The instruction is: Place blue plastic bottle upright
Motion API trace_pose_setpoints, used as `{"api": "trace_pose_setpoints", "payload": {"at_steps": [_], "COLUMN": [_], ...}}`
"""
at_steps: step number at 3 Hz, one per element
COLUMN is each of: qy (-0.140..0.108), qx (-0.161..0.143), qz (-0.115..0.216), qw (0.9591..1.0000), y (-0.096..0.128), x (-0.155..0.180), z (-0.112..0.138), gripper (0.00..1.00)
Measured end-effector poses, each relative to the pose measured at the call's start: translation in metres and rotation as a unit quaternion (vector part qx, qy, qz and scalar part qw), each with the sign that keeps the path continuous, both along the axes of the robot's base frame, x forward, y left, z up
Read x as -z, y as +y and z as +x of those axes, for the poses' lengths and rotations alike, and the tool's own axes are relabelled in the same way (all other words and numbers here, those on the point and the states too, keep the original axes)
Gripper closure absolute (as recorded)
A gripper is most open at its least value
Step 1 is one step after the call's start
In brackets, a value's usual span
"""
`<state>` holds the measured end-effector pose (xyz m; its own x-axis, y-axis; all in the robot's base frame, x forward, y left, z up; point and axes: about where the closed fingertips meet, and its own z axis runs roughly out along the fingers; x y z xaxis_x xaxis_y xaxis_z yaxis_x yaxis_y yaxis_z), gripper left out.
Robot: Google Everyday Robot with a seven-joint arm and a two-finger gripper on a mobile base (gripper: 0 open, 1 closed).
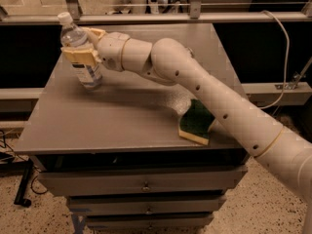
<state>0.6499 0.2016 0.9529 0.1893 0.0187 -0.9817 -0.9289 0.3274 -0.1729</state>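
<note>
The blue plastic bottle (82,56) is clear with a white cap and a pale label. It stands nearly upright, leaning a little to the left, with its base on the far left of the grey table (122,116). My gripper (80,45) is opening around the bottle's middle, one tan finger (78,55) in front of it and one behind. My white arm reaches in from the lower right across the table.
A green and yellow sponge (196,122) lies near the table's right front edge, under my arm. Drawers (141,184) sit below the tabletop. A metal rail (161,17) runs behind the table, and a cable (285,48) hangs at the right.
</note>
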Motion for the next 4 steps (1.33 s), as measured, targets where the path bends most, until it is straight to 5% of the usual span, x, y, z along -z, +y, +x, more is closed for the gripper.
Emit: {"api": "trace_pose_setpoints", "payload": {"at_steps": [3,4], "qy": [0.005,0.005], "qx": [0.008,0.016], "qz": [-0.004,-0.009], "qw": [1.0,0.9998], "y": [-0.006,-0.014], "x": [0.014,0.012], "z": [-0.011,-0.017], "gripper": [0.15,0.0]}}
